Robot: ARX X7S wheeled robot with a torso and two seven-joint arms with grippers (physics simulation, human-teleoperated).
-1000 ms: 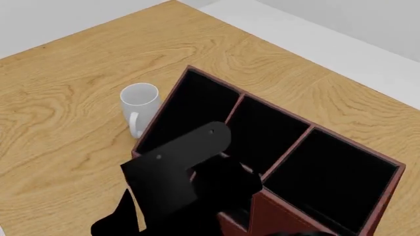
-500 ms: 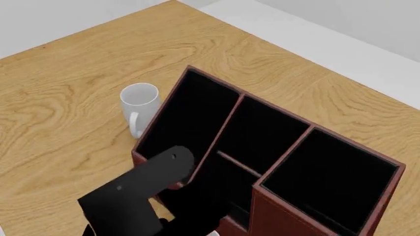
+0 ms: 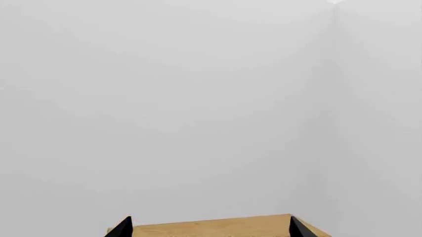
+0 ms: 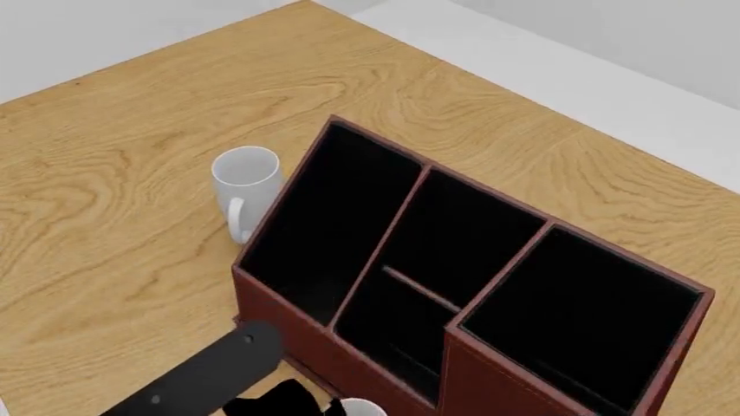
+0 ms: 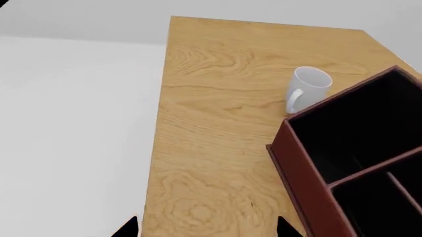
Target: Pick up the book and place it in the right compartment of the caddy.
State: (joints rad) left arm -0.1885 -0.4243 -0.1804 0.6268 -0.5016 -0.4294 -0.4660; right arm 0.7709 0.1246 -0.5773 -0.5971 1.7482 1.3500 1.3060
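Caddy (image 4: 347,299) observed on the wooden table (image 4: 139,113), set at an angle in the head view: a dark reddish-brown, leather-look rectangular box with black lining and three sections. Right compartment (image 4: 584,321) is roughly square, black-lined, with the tallest walls; nothing can be made out inside it. Beside it lies a section split by a thin divider, and beyond that a long narrow section at the caddy's far-left end. The right wrist view shows the same caddy (image 5: 297,163) from one end, its outer wall standing on the wood.

Book: not visible in any view; its position cannot be determined.

White mug (image 4: 245,186) stands upright on the table just beside the caddy's long narrow section, handle toward the camera; it is also seen in the right wrist view (image 5: 307,89). A second white rim (image 4: 360,407) shows at the lower edge of the head view, close to the caddy's near wall.

A black arm link (image 4: 197,381) crosses the lower left of the head view.

Left gripper (image 3: 207,231): only two dark fingertips show, well apart, nothing between them, above a strip of table. Right gripper (image 5: 204,231): fingertips likewise spread, holding nothing
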